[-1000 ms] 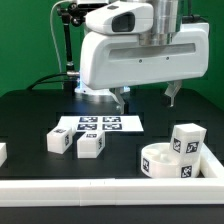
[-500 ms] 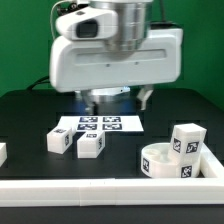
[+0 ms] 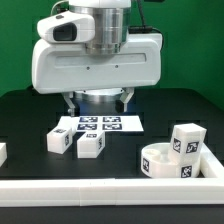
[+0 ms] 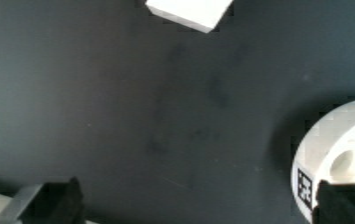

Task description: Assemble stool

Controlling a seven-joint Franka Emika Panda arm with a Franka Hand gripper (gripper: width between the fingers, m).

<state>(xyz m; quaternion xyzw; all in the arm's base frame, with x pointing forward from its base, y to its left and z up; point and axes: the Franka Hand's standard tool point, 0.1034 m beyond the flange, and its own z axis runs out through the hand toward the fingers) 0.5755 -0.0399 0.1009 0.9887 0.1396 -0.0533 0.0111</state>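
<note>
The stool's round ring-like seat [image 3: 165,160] sits at the exterior view's right, near the front rail. A tagged leg [image 3: 186,140] stands at its right side. Two more legs [image 3: 58,141] [image 3: 91,146] stand in front of the marker board, and the edge of another white block [image 3: 2,153] shows at the far left. My gripper [image 3: 99,102] hangs open above the table in front of the marker board, holding nothing. In the wrist view the gripper [image 4: 195,200] is over bare black table, with the seat [image 4: 343,150] beside one finger and a white leg [image 4: 192,12] farther off.
The marker board [image 3: 100,124] lies flat in the middle of the black table. A long white rail [image 3: 110,190] runs along the front and another [image 3: 212,150] along the right side. The arm's large white body [image 3: 95,60] fills the upper middle.
The arm has swung toward the exterior view's left and come nearer the camera. The jaws stay open. No part on the table has moved.
</note>
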